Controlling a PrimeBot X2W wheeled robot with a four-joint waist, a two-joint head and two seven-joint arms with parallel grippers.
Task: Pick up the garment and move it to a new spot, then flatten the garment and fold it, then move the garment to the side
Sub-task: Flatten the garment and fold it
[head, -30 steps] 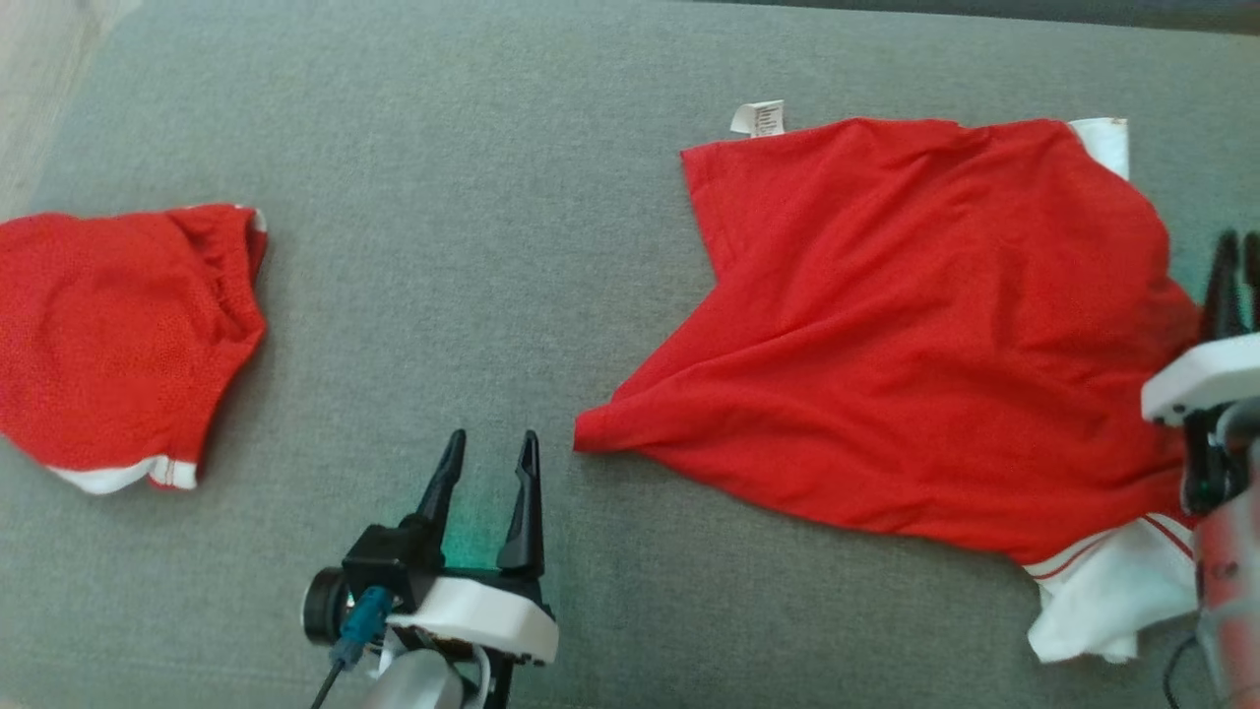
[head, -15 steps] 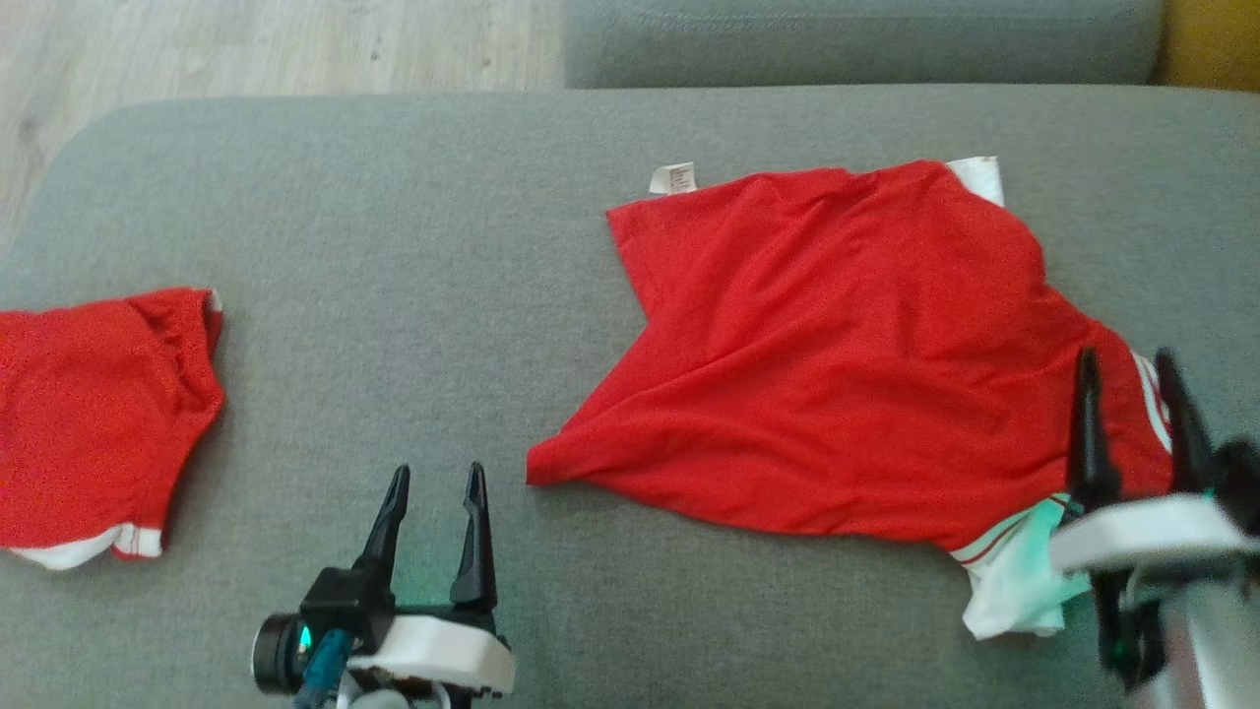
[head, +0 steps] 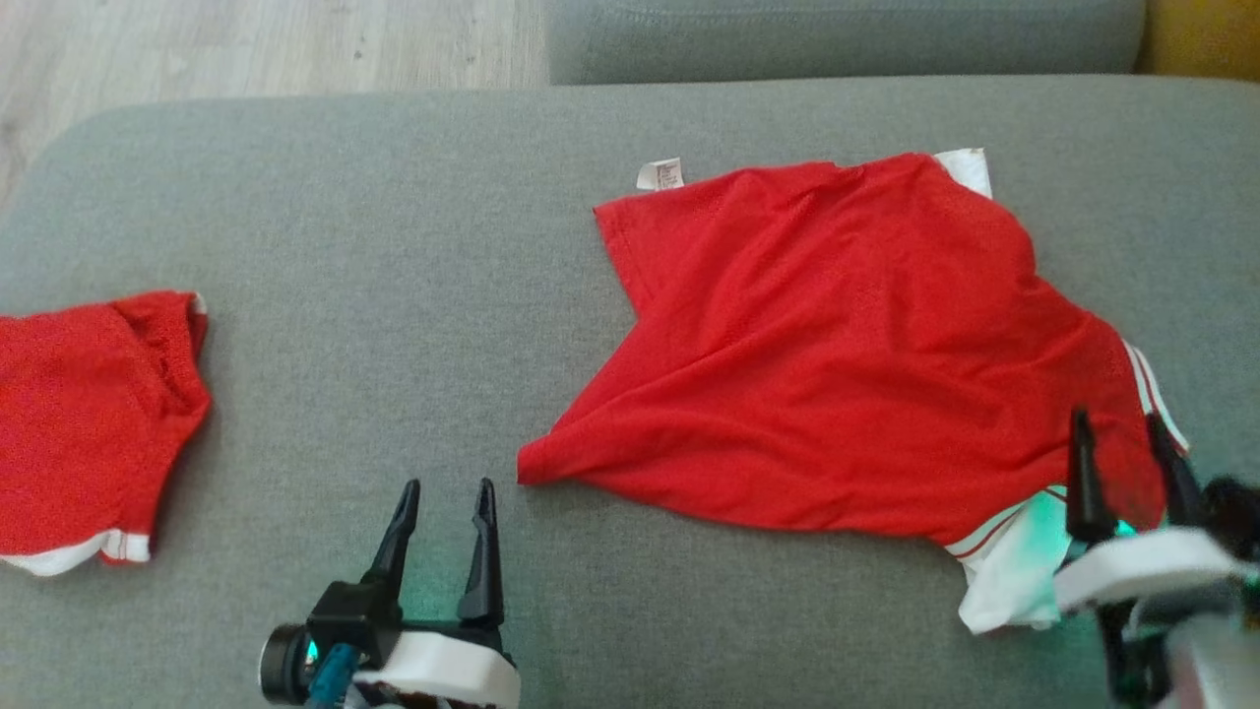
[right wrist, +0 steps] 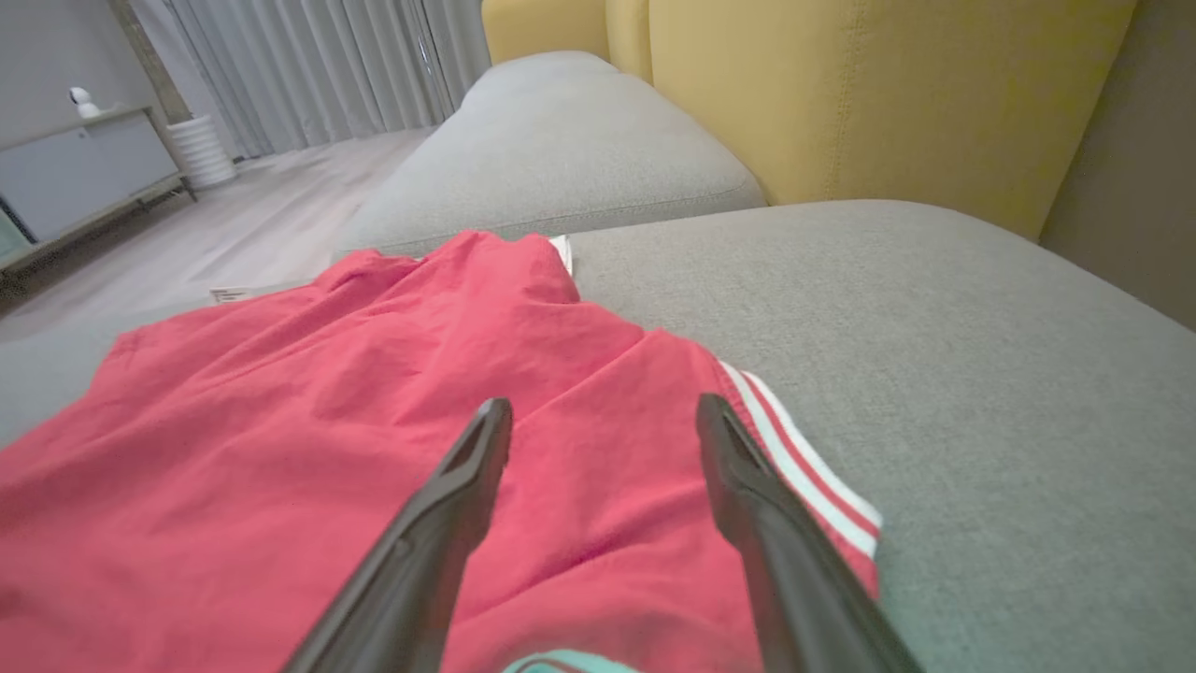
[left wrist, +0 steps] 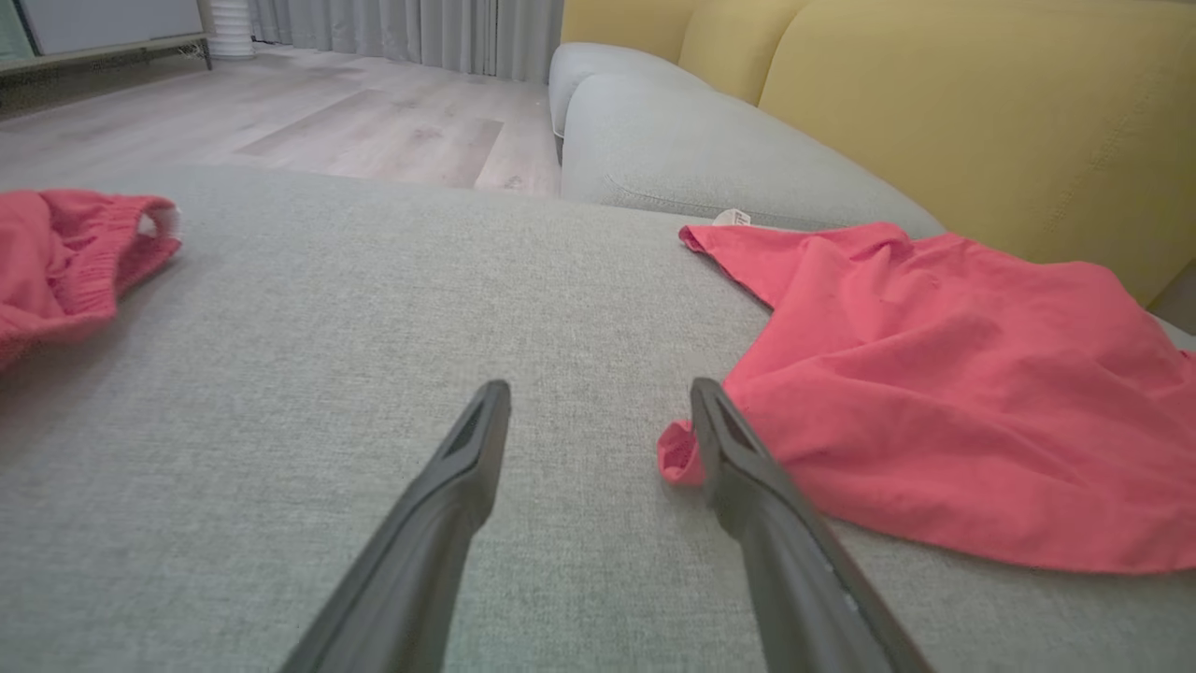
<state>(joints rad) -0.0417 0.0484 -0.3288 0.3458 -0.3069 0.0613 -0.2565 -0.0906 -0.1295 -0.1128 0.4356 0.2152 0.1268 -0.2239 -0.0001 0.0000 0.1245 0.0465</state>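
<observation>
The garment (head: 837, 354) is a red shirt with white striped trim, spread loosely with wrinkles on the right half of the grey cushion (head: 413, 295); it also fills the right wrist view (right wrist: 327, 439) and lies at the right in the left wrist view (left wrist: 944, 383). My right gripper (head: 1122, 433) hovers open over the garment's lower right edge near the white trim, nothing between its fingers. My left gripper (head: 448, 492) stands open above bare cushion, just left of the garment's pointed lower-left corner (left wrist: 677, 453).
A second red garment with white trim (head: 84, 414) lies bunched at the cushion's left edge. Behind are another grey cushion (head: 837, 39), yellow backrests (right wrist: 869, 103) and wooden floor (head: 246, 44).
My right gripper has opened, let go of the garment and drawn back toward the near edge. The head camera tilted up, shifting the whole picture. The left gripper stayed open.
</observation>
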